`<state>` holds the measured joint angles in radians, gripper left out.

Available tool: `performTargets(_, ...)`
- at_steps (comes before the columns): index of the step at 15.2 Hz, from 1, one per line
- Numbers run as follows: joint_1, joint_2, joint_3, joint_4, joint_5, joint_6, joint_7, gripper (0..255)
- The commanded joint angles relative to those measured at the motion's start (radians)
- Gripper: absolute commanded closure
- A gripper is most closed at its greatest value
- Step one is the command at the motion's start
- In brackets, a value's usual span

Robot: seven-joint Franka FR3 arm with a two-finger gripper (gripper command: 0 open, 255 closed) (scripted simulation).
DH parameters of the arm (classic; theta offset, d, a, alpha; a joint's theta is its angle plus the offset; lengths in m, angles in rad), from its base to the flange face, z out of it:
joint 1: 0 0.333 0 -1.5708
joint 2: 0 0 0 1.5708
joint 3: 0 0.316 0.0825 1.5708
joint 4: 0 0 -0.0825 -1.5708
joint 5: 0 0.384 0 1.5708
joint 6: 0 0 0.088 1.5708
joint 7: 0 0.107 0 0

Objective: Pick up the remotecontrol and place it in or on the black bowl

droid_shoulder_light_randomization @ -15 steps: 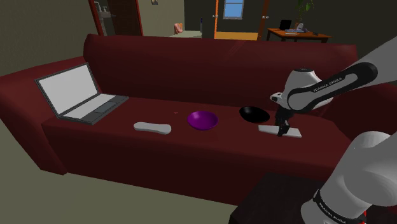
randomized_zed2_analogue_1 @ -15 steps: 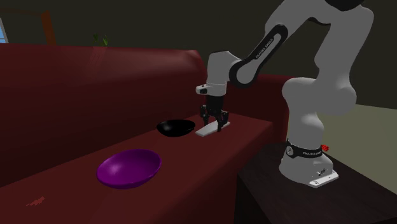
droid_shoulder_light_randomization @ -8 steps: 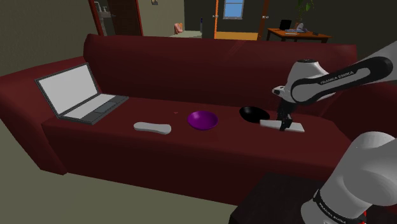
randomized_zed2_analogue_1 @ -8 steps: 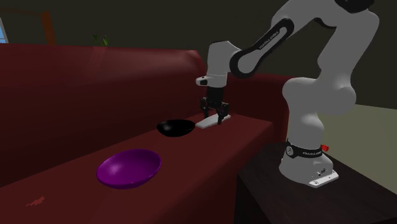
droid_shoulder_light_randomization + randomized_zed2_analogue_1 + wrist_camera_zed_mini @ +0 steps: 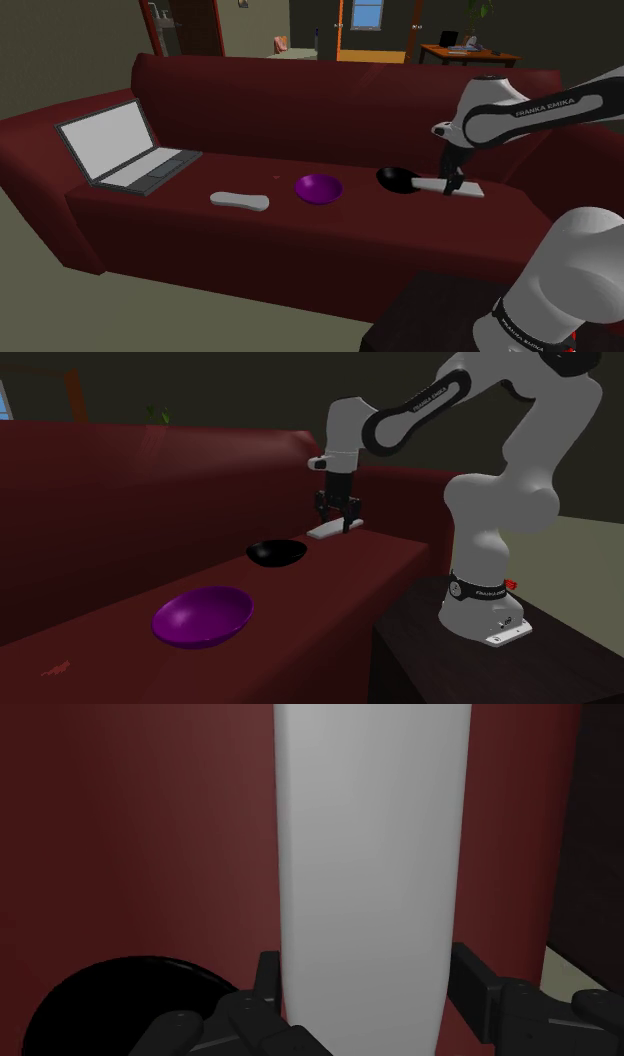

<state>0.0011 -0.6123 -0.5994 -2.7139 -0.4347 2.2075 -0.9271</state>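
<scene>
A dark red sofa (image 5: 300, 100) with a tall backrest spans the dim room on a dull olive-grey floor (image 5: 30, 290). Behind it stand a reddish wooden door frame (image 5: 195, 25), a small blue window (image 5: 366, 12) and a wooden desk (image 5: 468, 55) near a plant (image 5: 482, 10).

The remote control (image 5: 370, 854) is plain pale grey with no markings. The black bowl (image 5: 397, 179) is glossy and unpatterned, and the purple bowl (image 5: 318, 187) is a vivid violet. The sofa (image 5: 250, 100) is deep maroon all over. The laptop (image 5: 120, 145) has a grey body and a blank white screen, and the flat oblong (image 5: 240, 200) is off-white. The gripper (image 5: 338, 527) is all black. The arm (image 5: 500, 472) is white with dark joints and white lettering. The floor (image 5: 40, 300) is dull olive, and the door frame (image 5: 340, 30) is orange.
</scene>
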Motion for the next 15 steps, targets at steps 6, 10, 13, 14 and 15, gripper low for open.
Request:
performTargets(6, 0.05, 0.055, 0.009, 0.106, 0.051, -0.049, -0.004, 255)
performTargets(10, 0.139, 0.232, -0.031, 0.243, 0.137, -0.007, -0.03, 255)
performTargets(13, 0.196, 0.366, -0.062, 0.354, 0.222, 0.007, -0.069, 255)
performTargets(14, 0.212, 0.411, -0.072, 0.393, 0.254, 0.009, -0.086, 255)
performTargets(15, 0.226, 0.457, -0.081, 0.433, 0.288, 0.008, -0.104, 255)
